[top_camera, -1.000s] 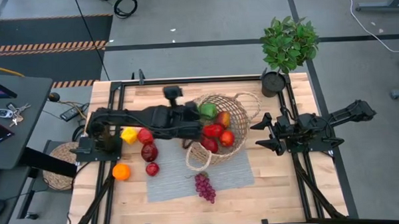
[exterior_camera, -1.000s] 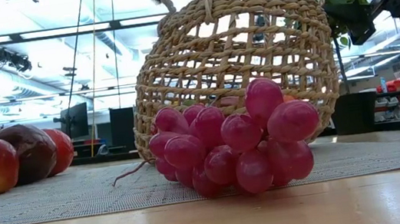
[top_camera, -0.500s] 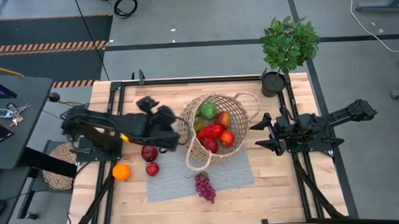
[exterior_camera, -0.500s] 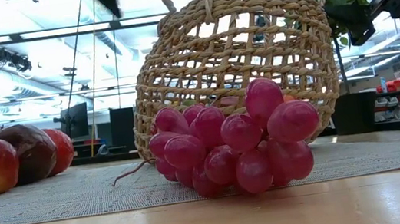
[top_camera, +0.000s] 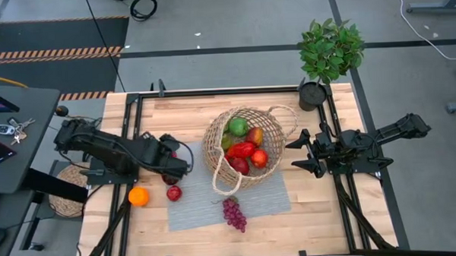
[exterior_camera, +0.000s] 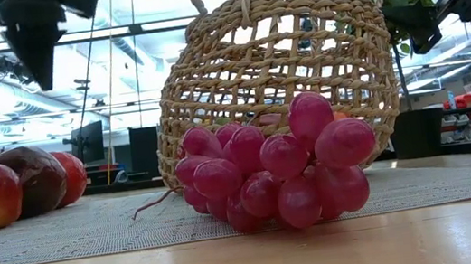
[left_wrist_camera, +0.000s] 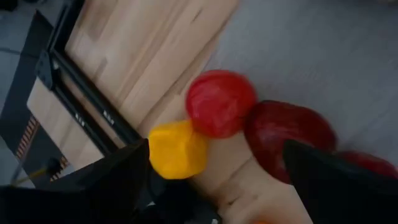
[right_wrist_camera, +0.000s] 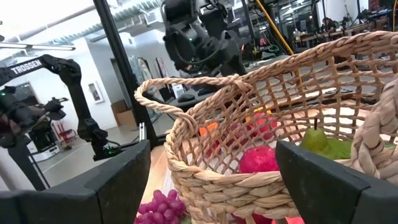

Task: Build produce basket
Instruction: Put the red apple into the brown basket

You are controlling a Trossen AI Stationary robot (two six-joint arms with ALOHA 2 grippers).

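1. The basket point(top_camera: 248, 146) stood near the middle of the bench point(top_camera: 182, 114), on a grey mat point(top_camera: 261, 195), and held a green pear point(top_camera: 238, 127) with several red fruits.
2. A bunch of purple grapes point(top_camera: 233, 213) lay on the mat just in front of the basket; in the low view the grapes point(exterior_camera: 278, 176) covered the basket's lower wall.
3. Left of the basket, the left gripper point(top_camera: 171, 166) hung over loose produce with its fingers spread wide and holding nothing.
4. Its wrist camera looked down on a yellow pepper point(left_wrist_camera: 177, 150), a red apple point(left_wrist_camera: 221, 102) touching it, and a darker red apple point(left_wrist_camera: 289, 137) beside that.
5. An orange point(top_camera: 138, 196) and a small red fruit point(top_camera: 174, 193) lay on the bench further left of the basket.
6. The right gripper point(top_camera: 305, 156) waited just right of the basket, fingers wide apart and empty.
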